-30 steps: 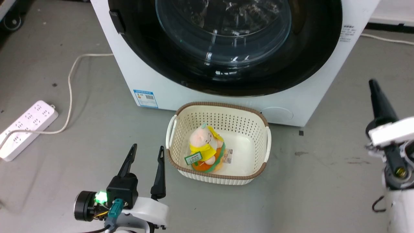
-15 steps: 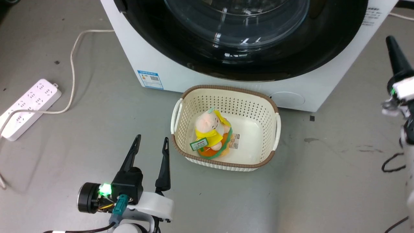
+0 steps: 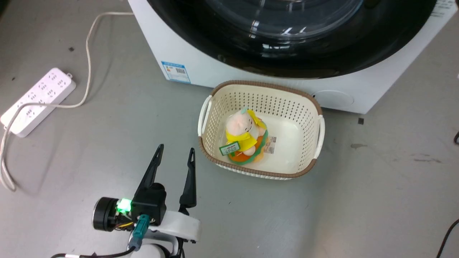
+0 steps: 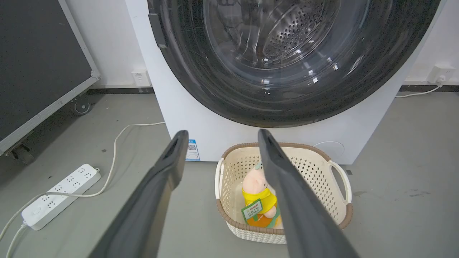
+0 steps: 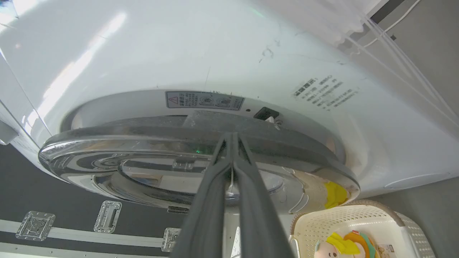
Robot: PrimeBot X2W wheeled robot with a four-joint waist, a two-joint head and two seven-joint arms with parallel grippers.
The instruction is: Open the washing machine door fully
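Grey floor (image 3: pixel 358 200), scuffed; all items below stand on it.

- Washing machine (image 3: pixel 179 50): white, at the far edge of my head view, with a blue label (image 3: pixel 175 71) low on its front.
- Washing machine door (image 3: pixel 251 61): a glossy black disc with a clear glass bulge, covering most of the front. From my right wrist, a warning sticker and a dark latch slot show on the white front behind its rim. I cannot tell whether the door is ajar.
- Basket (image 3: pixel 265 84): cream with a brown rim, just in front of the machine, holding a plush toy (image 3: pixel 244 136) in yellow.
- Power strip (image 3: pixel 39 100): white, off to my left, its cord (image 3: pixel 88 53) trailing toward the machine.
- My left claw (image 3: pixel 175 148): fingers spread wide, holding nothing, above the floor just left of the basket.
- My right claw (image 5: pixel 232 136): fingers pressed together, nothing between them, tips at the door's rim. I cannot tell whether they touch it.
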